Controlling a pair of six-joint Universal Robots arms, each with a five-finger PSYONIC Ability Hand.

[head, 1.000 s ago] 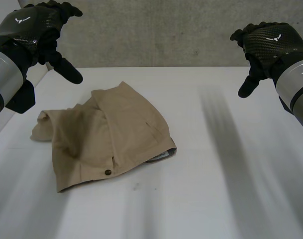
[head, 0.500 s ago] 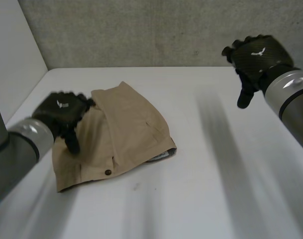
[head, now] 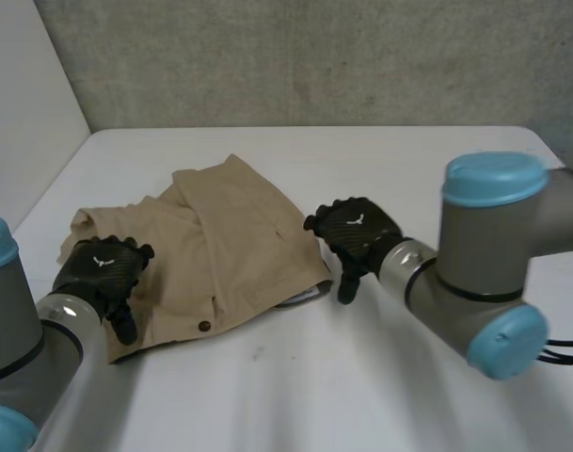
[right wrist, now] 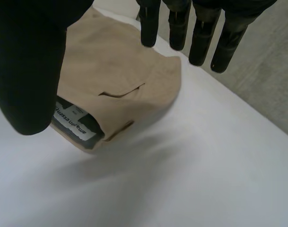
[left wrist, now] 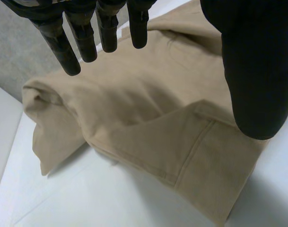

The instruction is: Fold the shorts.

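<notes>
The tan shorts (head: 225, 240) lie crumpled and partly doubled over on the white table (head: 408, 395), with a dark button near the front edge. My left hand (head: 103, 271) hangs over the shorts' left front part, open, fingers (left wrist: 68, 49) straight above the cloth (left wrist: 148, 118) and holding nothing. My right hand (head: 354, 231) hovers just right of the shorts' waistband end, also open. In the right wrist view its fingers (right wrist: 179, 26) reach over the folded cloth (right wrist: 110, 80), where a label (right wrist: 73, 120) shows inside the waistband.
A grey concrete wall (head: 314, 56) runs behind the table, and a pale side panel (head: 23, 122) stands at the left. Bare table lies in front of and to the right of the shorts.
Both arms have come down from high at the back corners to table level. The left hand now sits over the shorts' left part, the right hand beside the waistband end.
</notes>
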